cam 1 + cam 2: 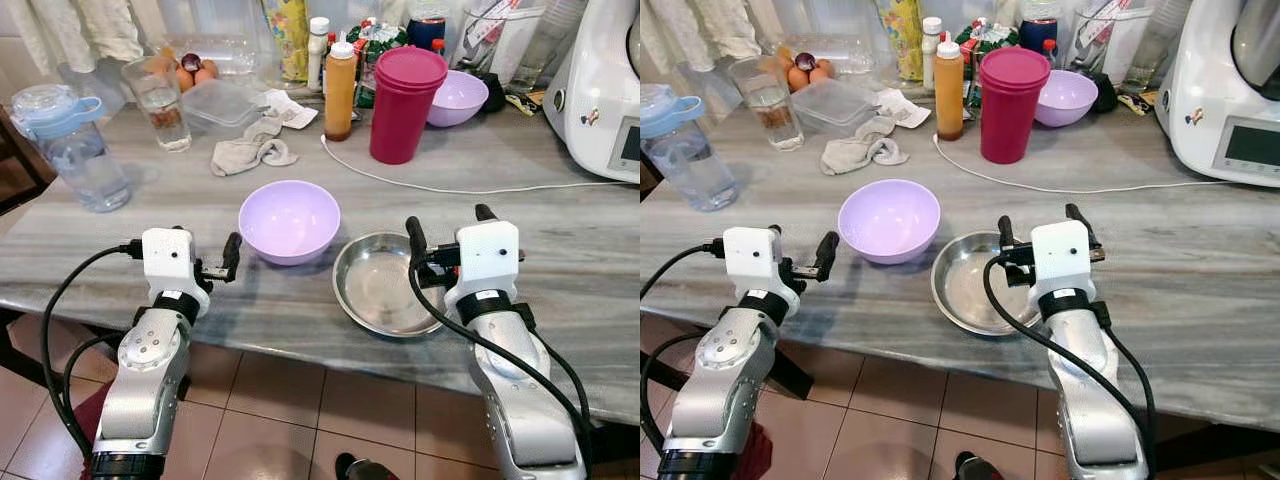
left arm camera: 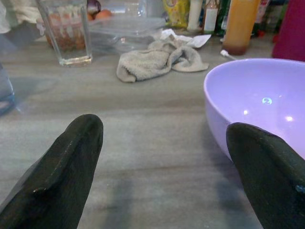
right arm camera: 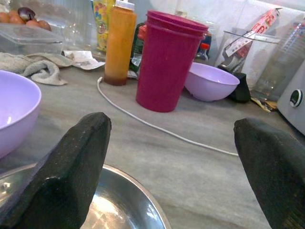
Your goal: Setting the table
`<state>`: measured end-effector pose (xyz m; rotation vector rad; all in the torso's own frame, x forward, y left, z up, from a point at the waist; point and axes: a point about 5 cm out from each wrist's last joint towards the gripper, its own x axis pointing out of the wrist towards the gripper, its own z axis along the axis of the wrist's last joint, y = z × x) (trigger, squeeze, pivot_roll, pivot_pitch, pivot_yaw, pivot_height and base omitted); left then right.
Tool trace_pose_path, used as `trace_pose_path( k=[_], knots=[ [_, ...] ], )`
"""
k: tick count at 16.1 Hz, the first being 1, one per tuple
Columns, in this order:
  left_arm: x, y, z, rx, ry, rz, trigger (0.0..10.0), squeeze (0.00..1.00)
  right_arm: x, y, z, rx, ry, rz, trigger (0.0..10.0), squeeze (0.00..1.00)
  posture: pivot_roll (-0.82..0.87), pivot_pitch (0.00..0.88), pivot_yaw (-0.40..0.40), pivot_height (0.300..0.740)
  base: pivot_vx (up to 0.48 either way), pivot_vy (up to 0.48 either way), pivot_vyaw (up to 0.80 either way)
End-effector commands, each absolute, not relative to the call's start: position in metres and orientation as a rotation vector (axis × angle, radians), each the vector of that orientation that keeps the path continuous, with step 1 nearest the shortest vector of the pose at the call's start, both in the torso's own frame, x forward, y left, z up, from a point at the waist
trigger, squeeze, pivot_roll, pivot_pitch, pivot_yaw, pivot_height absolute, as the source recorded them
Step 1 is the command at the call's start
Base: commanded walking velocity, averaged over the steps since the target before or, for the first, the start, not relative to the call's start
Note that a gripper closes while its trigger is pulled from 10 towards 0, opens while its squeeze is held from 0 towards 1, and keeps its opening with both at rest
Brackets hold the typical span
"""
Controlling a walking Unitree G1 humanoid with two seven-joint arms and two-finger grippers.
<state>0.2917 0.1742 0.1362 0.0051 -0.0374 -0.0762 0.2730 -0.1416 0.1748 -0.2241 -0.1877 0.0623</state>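
A lilac bowl (image 1: 289, 220) sits empty near the front of the grey marble table (image 1: 560, 250). Just to its right rests an empty steel bowl (image 1: 385, 285). My left gripper (image 1: 207, 236) hovers open at the table's front edge, to the left of the lilac bowl, whose rim (image 2: 248, 90) lies close to one finger. Open as well, my right gripper (image 1: 448, 217) hangs over the steel bowl's right side, one finger above its rim (image 3: 138, 200). Neither holds anything.
Further back stand a magenta tumbler (image 1: 405, 100), a second lilac bowl (image 1: 458, 97), an orange bottle (image 1: 340, 90), a crumpled cloth (image 1: 252, 150), a glass (image 1: 160, 100) and a water jug (image 1: 70, 150). A white cable (image 1: 450, 188) crosses the table. A white appliance (image 1: 600, 90) fills the right.
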Motion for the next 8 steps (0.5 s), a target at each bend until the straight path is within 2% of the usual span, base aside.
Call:
trace_pose_path(
  k=[1, 3, 8],
  knots=[
    [0.2930, 0.1769, 0.1345, 0.015, -0.020, -0.053, 10.0, 0.00, 0.2738, -0.1422, 0.1775, -0.216, -0.204, 0.052, 10.0, 0.00, -0.20, 0.105, 0.025, 0.740, 0.000, 0.000, 0.00],
    [0.2944, 0.1766, 0.1354, 0.028, -0.020, -0.051, 10.0, 0.00, 0.2736, -0.1421, 0.1776, -0.217, -0.206, 0.052, 10.0, 0.00, -0.21, 0.109, 0.026, 0.740, 0.000, 0.000, 0.00],
    [0.2952, 0.1756, 0.1348, 0.034, -0.011, -0.057, 10.0, 0.00, 0.2748, -0.1419, 0.1768, -0.219, -0.208, 0.051, 10.0, 0.00, -0.21, 0.107, 0.026, 0.740, -0.271, 0.000, 0.00]
  ],
)
